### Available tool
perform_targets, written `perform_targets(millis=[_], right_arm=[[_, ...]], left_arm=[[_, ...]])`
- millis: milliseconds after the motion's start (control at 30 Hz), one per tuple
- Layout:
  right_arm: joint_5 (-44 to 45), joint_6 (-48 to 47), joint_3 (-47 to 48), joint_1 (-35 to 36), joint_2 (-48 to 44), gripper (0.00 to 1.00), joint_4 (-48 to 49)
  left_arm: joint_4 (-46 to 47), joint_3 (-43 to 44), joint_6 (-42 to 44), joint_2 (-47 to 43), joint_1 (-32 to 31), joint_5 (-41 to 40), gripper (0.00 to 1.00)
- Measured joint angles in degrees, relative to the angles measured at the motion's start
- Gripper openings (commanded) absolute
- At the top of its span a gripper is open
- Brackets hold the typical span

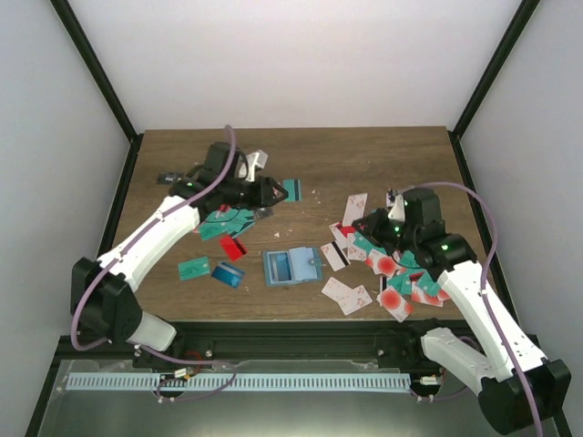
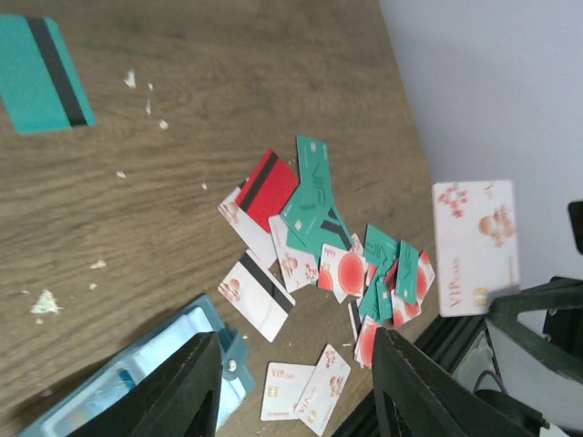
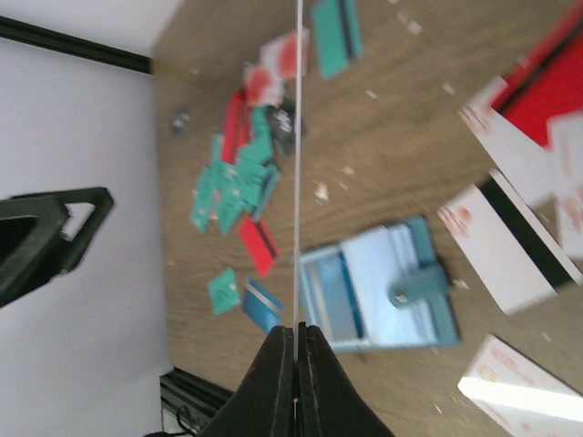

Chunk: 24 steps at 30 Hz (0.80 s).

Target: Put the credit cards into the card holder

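**Top view, with both wrist views.** Your left gripper [image 1: 271, 192] hangs over the far left of the brown wooden table [image 1: 364, 155]. Its dark fingers [image 2: 196, 391] stand partly apart with nothing between them. A teal plastic card with a dark stripe [image 1: 291, 188] lies flat just beyond its tip, alone on bare wood.

Your right gripper [image 1: 393, 209] is pressed closed on a white plastic card with red print [image 2: 475, 246], held off the table above the right-hand heap. Its own wrist view shows that card edge-on as a thin pale line.

The teal-blue soft rectangular card holder [image 1: 291, 266] lies open, lighter pockets up, between the two arms and close to the table's near edge. A white card with a dark stripe [image 1: 333, 255] lies just beside its right edge.

The left heap of teal cards [image 1: 228, 218] sits under your left wrist. A red card [image 1: 234, 246], a single teal card [image 1: 193, 267] and a glossy blue card [image 1: 228, 273] lie between it and the near edge. The right heap of teal, red and white cards [image 1: 401, 269] spreads toward the near right corner.

Bare wood runs along the far middle, between the grippers, and in a band on the holder's far side. White walls [image 1: 55, 137] bound three sides, and a black frame rail [image 1: 291, 326] bounds the near edge.
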Motion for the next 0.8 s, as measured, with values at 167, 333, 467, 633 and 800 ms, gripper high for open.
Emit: perform_targets(millis=[167, 333, 467, 633, 800], right_arm=[[-1.57, -1.77, 4.52, 0.00, 1.70, 0.01, 7.02], [-4.42, -3.39, 7.76, 0.00, 2.54, 0.01, 13.51], [-7.41, -4.07, 7.78, 0.00, 2.19, 0.01, 18.27], [-13.51, -4.20, 7.72, 0.00, 1.81, 0.01, 24.70], [-21.29, -2.47, 7.58, 0.00, 2.27, 0.01, 31.95]], left_arm=[[-0.59, -0.20, -1.05, -5.03, 4.63, 2.36, 0.80], [0.46, -0.22, -2.01, -9.22, 8.50, 5.22, 1.00], [1.97, -0.48, -2.89, -11.34, 10.51, 5.86, 1.00], [8.07, -3.54, -5.33, -14.16, 11.63, 12.48, 0.94], [21.90, -10.01, -13.35, -17.57, 11.69, 21.55, 0.90]])
